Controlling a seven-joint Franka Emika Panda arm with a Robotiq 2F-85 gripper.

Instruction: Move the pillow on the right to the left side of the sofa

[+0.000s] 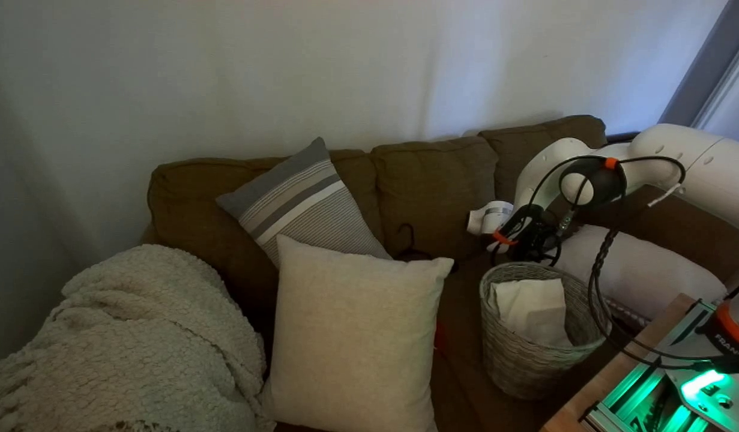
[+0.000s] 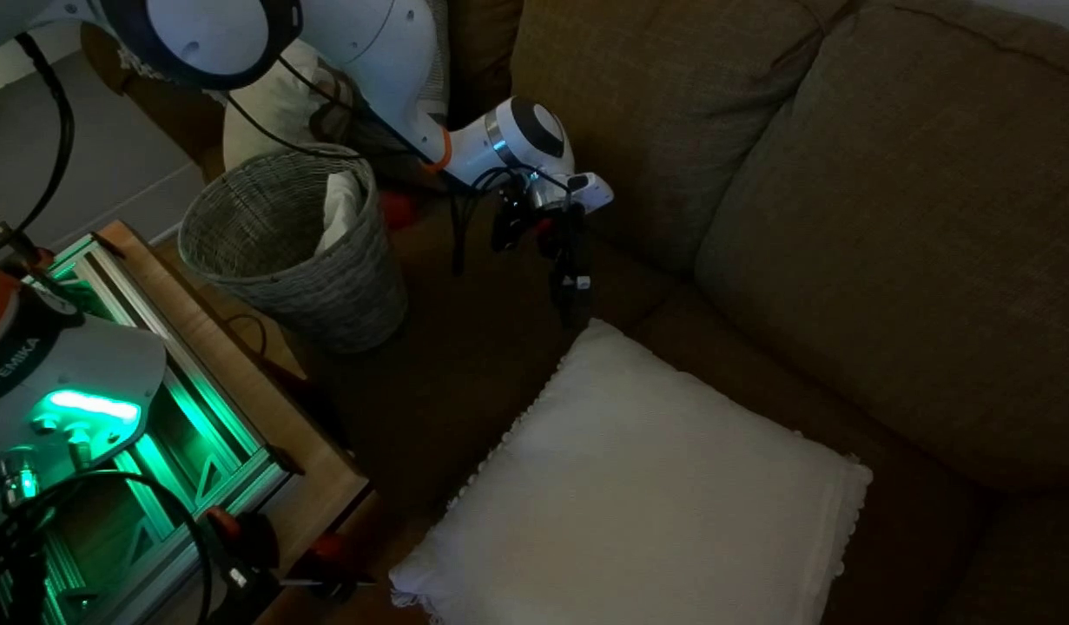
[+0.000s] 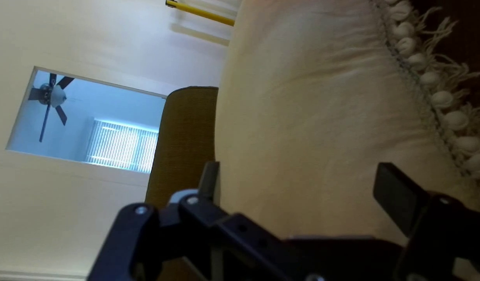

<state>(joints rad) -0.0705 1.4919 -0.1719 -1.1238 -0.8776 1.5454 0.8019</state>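
The fringed off-white pillow [image 2: 647, 486] lies flat on the brown sofa [image 2: 812, 243], one corner pointing at my gripper [image 2: 573, 304]. In an exterior view the pillow [image 1: 633, 264] is at the right end of the sofa [image 1: 435, 198], partly behind the arm and basket. In the wrist view my gripper [image 3: 298, 175] is open, its fingers wide apart. The pillow [image 3: 314, 109] fills the space between and beyond them, its fringe to the right. I cannot tell whether the fingers touch the pillow. In an exterior view the gripper [image 1: 540, 246] is partly hidden behind the basket's rim.
A wicker basket [image 1: 519, 366] with a white cloth stands between the pillows; it also shows here [image 2: 352, 304]. A plain cream pillow [image 1: 357, 336], a grey striped pillow [image 1: 303, 207] and a fleece blanket [image 1: 135, 342] occupy the left. The robot's wooden table [image 2: 265, 417] borders the sofa.
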